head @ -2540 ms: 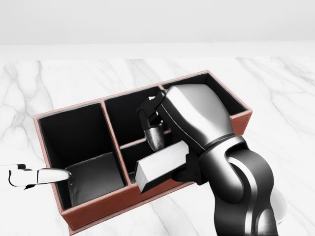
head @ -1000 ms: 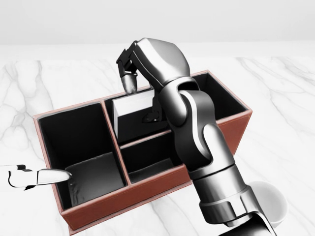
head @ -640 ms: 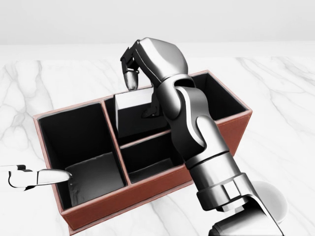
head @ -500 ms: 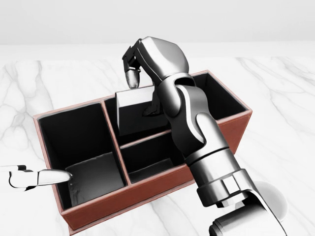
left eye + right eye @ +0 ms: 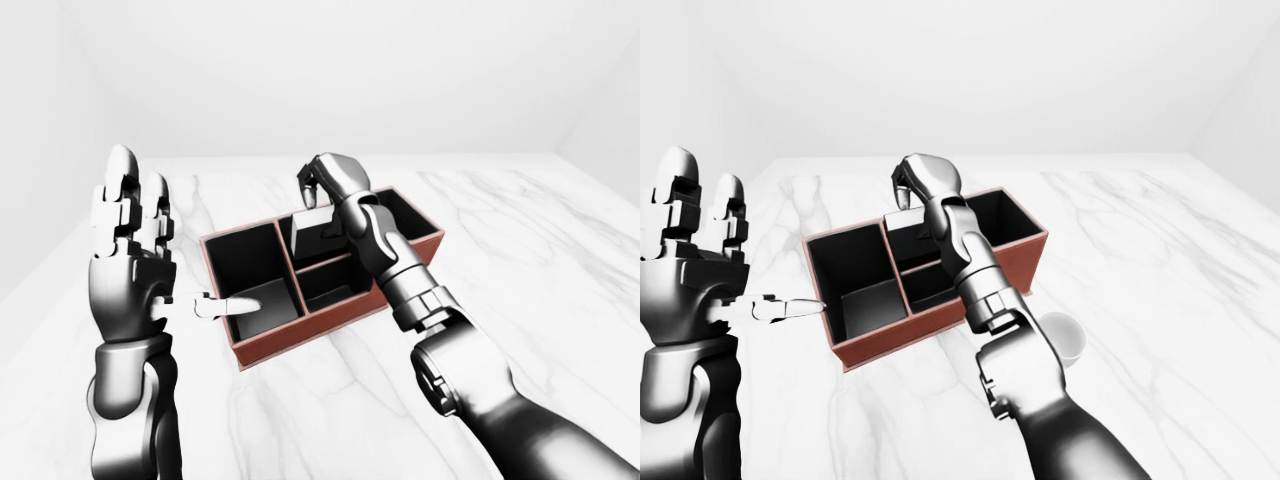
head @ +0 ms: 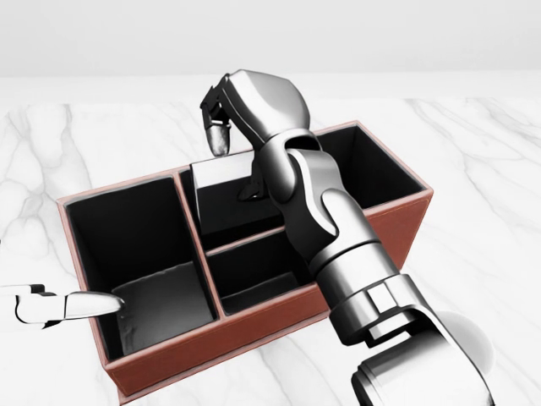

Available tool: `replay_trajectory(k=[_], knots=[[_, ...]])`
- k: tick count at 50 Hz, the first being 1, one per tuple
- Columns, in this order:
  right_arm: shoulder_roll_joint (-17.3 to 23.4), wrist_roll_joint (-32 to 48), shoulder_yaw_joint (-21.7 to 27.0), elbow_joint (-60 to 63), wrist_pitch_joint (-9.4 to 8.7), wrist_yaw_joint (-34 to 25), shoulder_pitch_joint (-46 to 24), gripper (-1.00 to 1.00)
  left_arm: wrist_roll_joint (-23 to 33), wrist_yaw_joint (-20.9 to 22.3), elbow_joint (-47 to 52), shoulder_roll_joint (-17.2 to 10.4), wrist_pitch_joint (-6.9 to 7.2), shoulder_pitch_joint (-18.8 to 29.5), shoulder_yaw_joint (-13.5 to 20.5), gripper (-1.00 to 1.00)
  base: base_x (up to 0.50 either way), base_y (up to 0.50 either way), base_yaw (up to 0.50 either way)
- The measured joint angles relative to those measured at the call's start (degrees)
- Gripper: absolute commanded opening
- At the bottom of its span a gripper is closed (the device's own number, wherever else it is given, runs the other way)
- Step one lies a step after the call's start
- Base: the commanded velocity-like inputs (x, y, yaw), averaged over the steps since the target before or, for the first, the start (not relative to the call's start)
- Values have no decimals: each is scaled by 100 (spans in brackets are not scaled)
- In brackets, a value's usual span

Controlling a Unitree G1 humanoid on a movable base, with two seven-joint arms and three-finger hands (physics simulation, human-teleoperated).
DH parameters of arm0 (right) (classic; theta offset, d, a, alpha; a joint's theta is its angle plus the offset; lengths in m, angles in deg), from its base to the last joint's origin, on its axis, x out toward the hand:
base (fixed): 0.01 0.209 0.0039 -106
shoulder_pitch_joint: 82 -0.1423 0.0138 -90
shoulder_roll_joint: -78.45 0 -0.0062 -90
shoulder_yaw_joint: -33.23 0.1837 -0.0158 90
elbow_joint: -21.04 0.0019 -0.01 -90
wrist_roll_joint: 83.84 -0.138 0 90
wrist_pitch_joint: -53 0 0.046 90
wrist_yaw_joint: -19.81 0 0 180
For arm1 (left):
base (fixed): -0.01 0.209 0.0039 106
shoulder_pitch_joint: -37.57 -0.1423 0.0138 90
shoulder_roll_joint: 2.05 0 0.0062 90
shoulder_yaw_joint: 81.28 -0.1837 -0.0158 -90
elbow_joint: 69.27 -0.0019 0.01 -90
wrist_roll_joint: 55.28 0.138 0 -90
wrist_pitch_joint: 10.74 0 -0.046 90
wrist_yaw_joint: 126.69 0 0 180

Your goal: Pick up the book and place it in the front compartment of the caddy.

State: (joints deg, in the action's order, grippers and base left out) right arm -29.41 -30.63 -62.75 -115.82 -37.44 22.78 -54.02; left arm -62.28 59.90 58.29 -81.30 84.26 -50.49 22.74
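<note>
One caddy (image 6: 254,334) sits on the marble table (image 6: 473,161), with four compartments showing. One book (image 6: 221,174) stands tilted in the upper middle compartment in the head view, leaning on its wall. The right hand (image 6: 221,127) curls above the book's top edge; whether its fingers pinch it I cannot tell. The left hand (image 5: 128,225) is raised, fingers spread, left of the caddy. One white cup (image 5: 1060,335) stands right of the caddy, half hidden by the right arm.
</note>
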Motion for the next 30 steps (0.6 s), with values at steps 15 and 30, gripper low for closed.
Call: replay_trajectory(k=[15,30], knots=[[64,5,6,-819,277,400,-349,-100,-3,2,8,1,0,-1,2,100,0,0,0],[76,68,-37,-1574,544,810,-586,-100,-6,0,20,1,0,0,0,100,0,0,0]])
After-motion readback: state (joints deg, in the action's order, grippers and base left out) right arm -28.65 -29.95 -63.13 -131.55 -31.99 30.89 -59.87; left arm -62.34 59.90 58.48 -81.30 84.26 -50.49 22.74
